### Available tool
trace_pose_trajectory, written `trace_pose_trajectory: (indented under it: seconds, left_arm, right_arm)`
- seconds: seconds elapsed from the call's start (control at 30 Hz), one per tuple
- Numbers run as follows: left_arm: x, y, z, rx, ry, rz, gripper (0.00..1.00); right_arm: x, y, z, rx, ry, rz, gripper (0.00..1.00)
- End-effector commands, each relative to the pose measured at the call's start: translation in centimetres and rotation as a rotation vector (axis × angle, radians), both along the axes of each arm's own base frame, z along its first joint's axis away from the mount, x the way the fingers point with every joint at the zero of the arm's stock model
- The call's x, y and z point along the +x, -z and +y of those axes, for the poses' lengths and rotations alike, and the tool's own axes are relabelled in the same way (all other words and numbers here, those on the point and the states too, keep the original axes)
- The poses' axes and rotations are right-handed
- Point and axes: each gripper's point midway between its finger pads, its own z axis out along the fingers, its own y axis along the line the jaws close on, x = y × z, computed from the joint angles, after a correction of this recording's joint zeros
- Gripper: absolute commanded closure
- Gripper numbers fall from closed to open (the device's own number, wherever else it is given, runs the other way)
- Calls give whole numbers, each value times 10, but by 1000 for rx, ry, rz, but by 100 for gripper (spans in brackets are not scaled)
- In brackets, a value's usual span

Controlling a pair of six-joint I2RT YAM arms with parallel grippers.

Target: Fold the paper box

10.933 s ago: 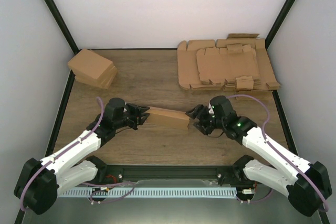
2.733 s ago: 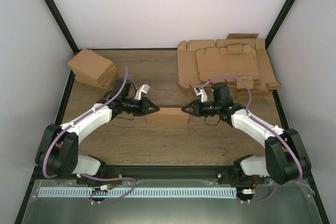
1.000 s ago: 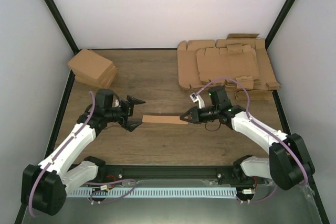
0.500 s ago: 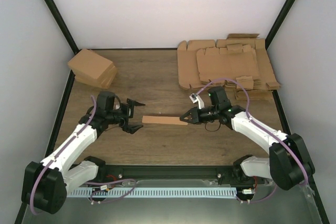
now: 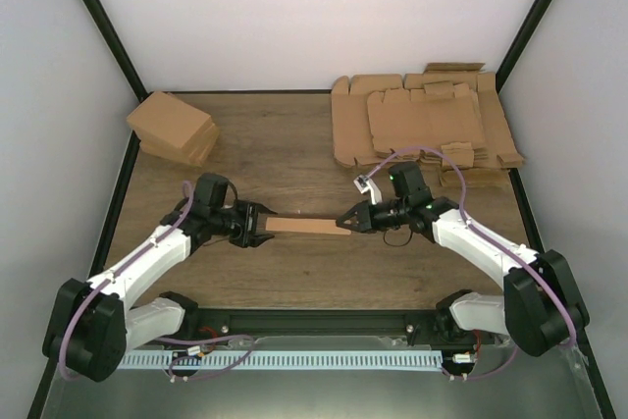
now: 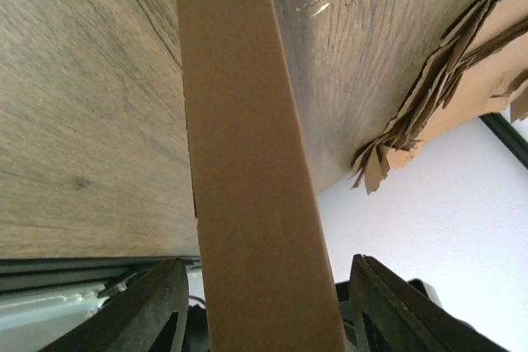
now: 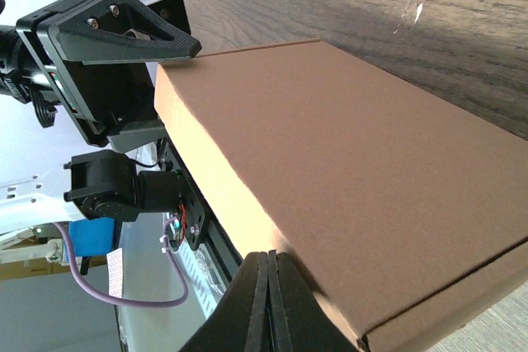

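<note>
As it seems, the paper box runs left-right.

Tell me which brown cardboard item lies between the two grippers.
The paper box at mid-table, between the left gripper and right gripper. The carton stack sits back left, the flat sheet pile back right.

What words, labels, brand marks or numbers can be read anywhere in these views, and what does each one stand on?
Readable text: none.
paper box: plain brown, no print on the faces that show.
flat cardboard sheets: no print visible.
folded cartons: no print visible.
white tag by the right arm's wrist: any marking on it is too small to read.
</note>
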Motion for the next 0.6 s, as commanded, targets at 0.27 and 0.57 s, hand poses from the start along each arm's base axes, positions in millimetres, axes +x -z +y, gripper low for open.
trace_pose_trajectory:
  seconds: [0.27, 0.57]
  left_arm:
    - [13, -12, 9, 57, -53, -94, 72]
    - [42, -54, 33, 121, -121, -317, 84]
  right_arm:
    - [4, -35, -3, -14, 31, -67, 75]
    - [9, -95, -10, 28, 80, -243, 69]
